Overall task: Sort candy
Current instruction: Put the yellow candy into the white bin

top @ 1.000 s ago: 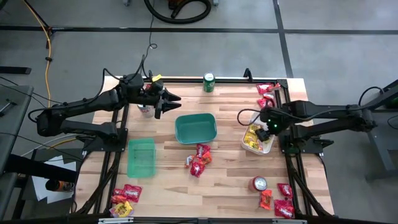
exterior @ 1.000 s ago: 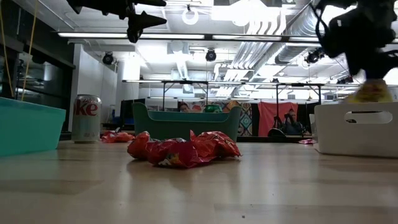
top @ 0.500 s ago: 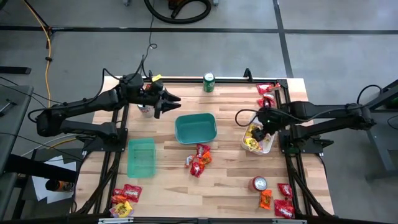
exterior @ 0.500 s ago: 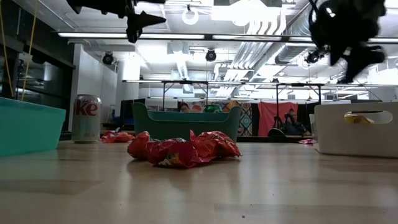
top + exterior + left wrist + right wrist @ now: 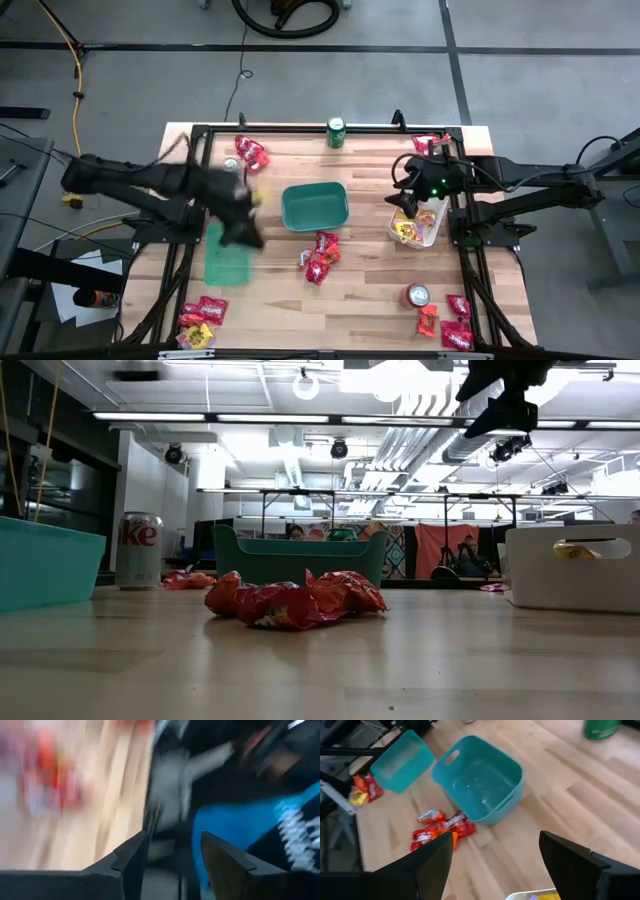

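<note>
Spanning the shot, the bench (image 5: 370, 290) carries a teal bin (image 5: 314, 206) with candy (image 5: 321, 256) piled just beside it. Right gripper (image 5: 407, 197) hovers by the white bin (image 5: 428, 232), fingers (image 5: 427, 865) released and empty. Left gripper (image 5: 243, 232) blurs; can't tell its grip.

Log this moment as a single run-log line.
left gripper: above light green bin, fingers open, empty | right gripper: open, empty, beside white bin holding yellow candy | red wrapped candy pile: mid-table, untouched
</note>
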Tool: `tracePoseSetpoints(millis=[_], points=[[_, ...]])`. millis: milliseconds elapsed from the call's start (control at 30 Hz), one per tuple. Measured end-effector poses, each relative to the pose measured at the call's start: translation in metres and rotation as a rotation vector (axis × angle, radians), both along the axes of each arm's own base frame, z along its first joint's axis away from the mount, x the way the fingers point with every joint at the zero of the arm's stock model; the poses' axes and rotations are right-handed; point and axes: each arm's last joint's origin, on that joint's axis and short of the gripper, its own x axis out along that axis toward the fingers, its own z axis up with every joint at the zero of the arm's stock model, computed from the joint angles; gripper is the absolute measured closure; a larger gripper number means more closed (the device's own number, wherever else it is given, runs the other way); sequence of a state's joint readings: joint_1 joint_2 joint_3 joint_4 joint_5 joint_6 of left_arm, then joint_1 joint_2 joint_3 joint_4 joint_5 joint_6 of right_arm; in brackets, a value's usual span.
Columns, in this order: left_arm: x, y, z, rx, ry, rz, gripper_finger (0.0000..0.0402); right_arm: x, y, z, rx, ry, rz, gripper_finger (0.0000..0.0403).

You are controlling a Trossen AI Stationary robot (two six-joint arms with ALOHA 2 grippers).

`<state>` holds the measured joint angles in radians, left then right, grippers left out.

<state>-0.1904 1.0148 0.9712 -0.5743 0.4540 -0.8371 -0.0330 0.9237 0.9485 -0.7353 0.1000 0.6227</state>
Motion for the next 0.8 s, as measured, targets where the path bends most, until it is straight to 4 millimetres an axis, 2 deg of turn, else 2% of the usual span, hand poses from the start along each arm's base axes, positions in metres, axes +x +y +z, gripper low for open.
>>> tracePoseSetpoints(millis=[233,400,567,800], points=[[-0.03,-0.082,-0.041,-0.038,0.665,-0.03,0.0234,-0.001,-0.008,0.0,-0.032,0.005,-0.044,0.0112],[-0.041,-0.132,-0.069,-0.07,1.013,0.144,0.0234,-0.002,-0.015,0.0,-0.072,0.016,-0.048,0.0112],[-0.042,-0.171,-0.1,-0.084,1.185,0.269,0.0234,-0.003,-0.022,0.0,-0.103,0.028,-0.051,0.0112],[-0.044,-0.194,-0.14,0.023,1.299,0.388,0.0234,-0.005,-0.033,-0.001,-0.102,0.033,-0.075,0.0112]])
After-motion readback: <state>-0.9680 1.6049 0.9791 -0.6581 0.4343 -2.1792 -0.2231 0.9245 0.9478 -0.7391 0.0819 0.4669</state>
